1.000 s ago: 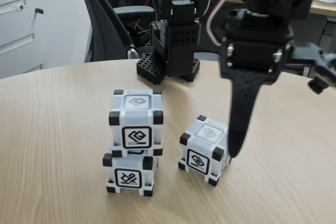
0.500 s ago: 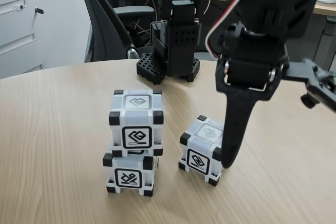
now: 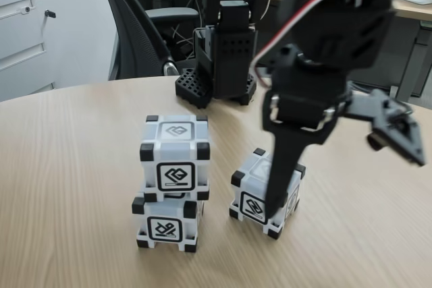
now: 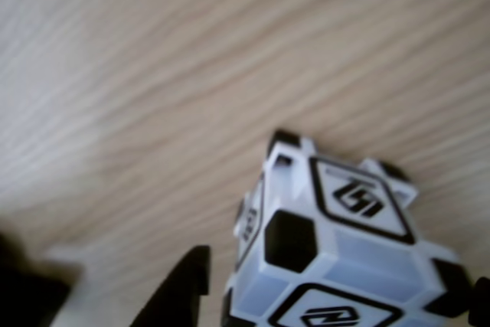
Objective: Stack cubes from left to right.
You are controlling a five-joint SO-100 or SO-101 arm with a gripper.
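Two cubes form a stack [image 3: 170, 180] on the table [image 3: 67, 166]; the third cube [image 3: 255, 197] sits alone just right of the stack in the fixed view, with the base [image 3: 216, 79] well behind. The gripper [image 3: 317, 166] hangs over that cube spread wide, one finger [image 3: 283, 173] down across its front and the other hidden in that view, nothing pinched. To grab well, I'd centre the cube between both fingers, square to its faces, and go low before squeezing; the other view shows a fingertip [image 4: 180, 292] just beside the cube [image 4: 337, 258].
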